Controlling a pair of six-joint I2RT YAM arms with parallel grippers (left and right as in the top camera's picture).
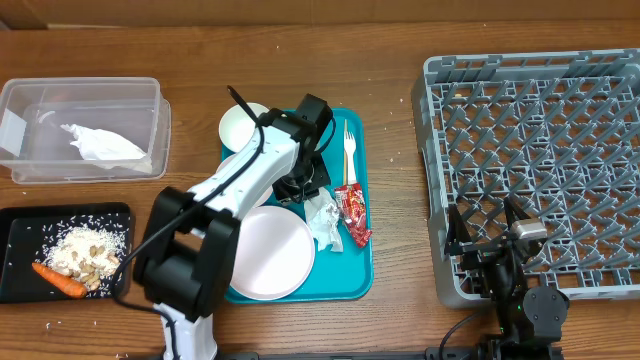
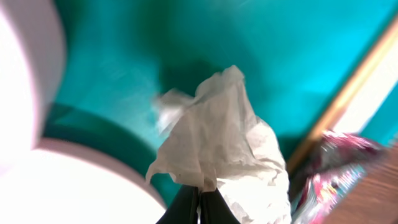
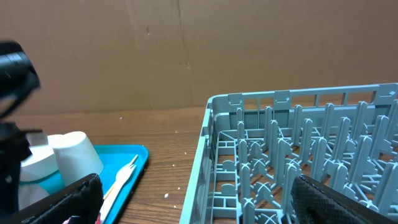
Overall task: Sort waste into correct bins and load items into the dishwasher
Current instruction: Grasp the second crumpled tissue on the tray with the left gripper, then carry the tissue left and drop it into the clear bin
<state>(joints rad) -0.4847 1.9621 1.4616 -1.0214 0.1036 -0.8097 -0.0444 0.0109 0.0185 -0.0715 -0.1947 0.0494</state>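
Note:
My left gripper is shut on the bottom edge of a crumpled white napkin over the teal serving tray. Overhead, that gripper sits mid-tray beside the napkin and the red wrapper. On the tray lie the fork, the large plate and a white bowl. The right gripper stands open at the near-left corner of the grey dish rack, nothing between its fingers.
At the far left, a clear tub holds one white napkin. Below it, a black tray carries rice scraps and a carrot. Bare wood separates the teal tray from the rack.

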